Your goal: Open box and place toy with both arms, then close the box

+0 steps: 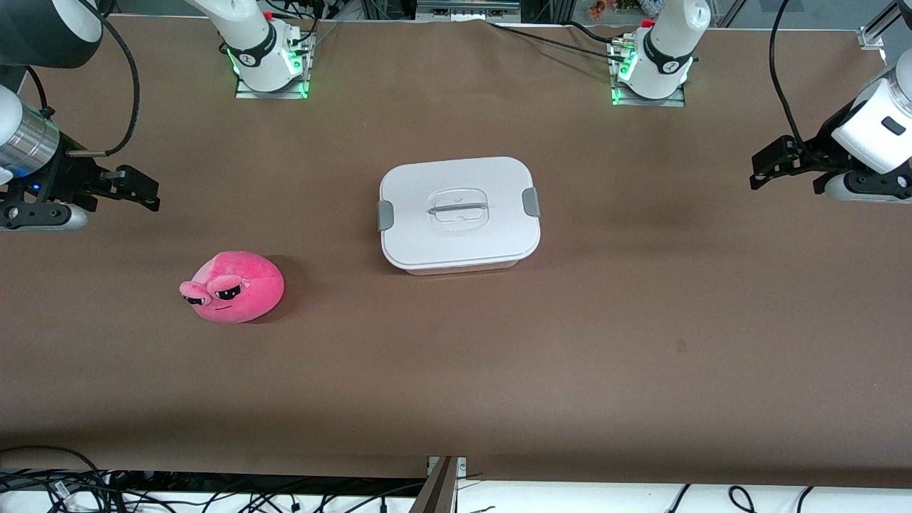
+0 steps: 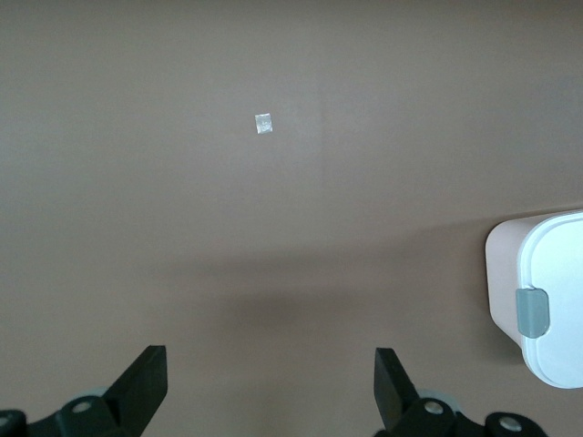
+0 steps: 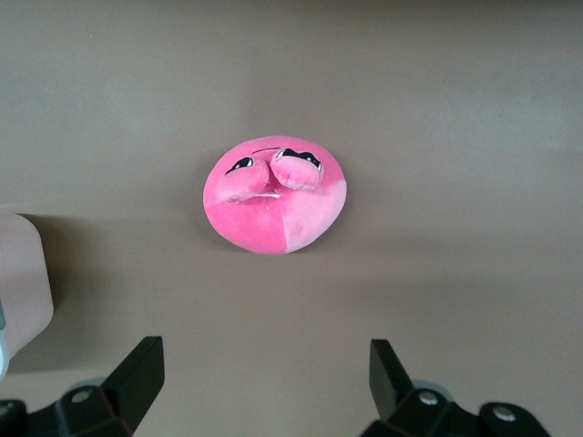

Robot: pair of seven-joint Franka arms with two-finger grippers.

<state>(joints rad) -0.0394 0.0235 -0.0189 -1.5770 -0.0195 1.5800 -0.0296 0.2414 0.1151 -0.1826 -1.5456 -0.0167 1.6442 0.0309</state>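
Observation:
The box (image 1: 459, 214) stands in the middle of the table with its white lid on and a grey clip at each end. The pink plush toy (image 1: 231, 287) lies on the table toward the right arm's end, nearer to the front camera than the box. My right gripper (image 1: 142, 189) is open and empty over bare table at the right arm's end; its wrist view shows the toy (image 3: 275, 196) ahead of its gripper (image 3: 266, 378). My left gripper (image 1: 759, 169) is open and empty over bare table at the left arm's end; its wrist view (image 2: 271, 382) shows the box's end (image 2: 547, 273).
The brown table (image 1: 456, 370) carries only the box and toy. A small pale speck (image 2: 263, 123) lies on it in the left wrist view. The arm bases (image 1: 271, 64) (image 1: 652, 71) stand along the table's edge farthest from the front camera. Cables hang past the nearest edge.

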